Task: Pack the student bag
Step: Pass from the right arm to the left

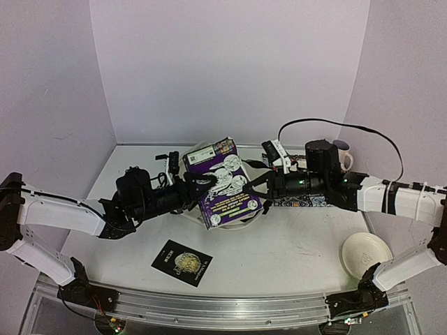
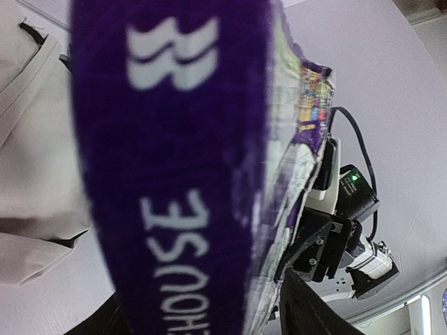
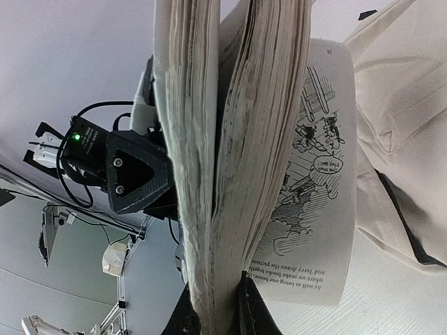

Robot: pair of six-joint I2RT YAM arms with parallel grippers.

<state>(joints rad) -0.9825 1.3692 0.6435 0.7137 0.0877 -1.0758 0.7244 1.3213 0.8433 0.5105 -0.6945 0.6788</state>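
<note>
Student bag (image 1: 242, 222) lies on the table (image 1: 300, 244) dead centre, right between the two arms, and most of it is hidden under the purple book (image 1: 223, 185) hanging over it. Only a cream edge peeks out at the near and far sides of the book. From the wrist cameras the cream fabric shows just past the book on either side.

The book is the thing in play. Its long axis runs from near to far across the table, a little tilted, with the cover facing up. The spine faces the left arm and the page edge faces the right arm.

The right fingers (image 3: 249, 312) are pinching the page edge, one on each side of the paper block, a firm hold. The left fingers (image 1: 196, 184) are right up against the spine, and that wrist view shows the purple lettered spine between them. I cannot tell whether they grip it or only flank it.

Both arms are about equally near, one on each side. The bag lies straight below the fingers, so my read is that the coming move is downward into it. The bag's opening cannot be seen from here.
</note>
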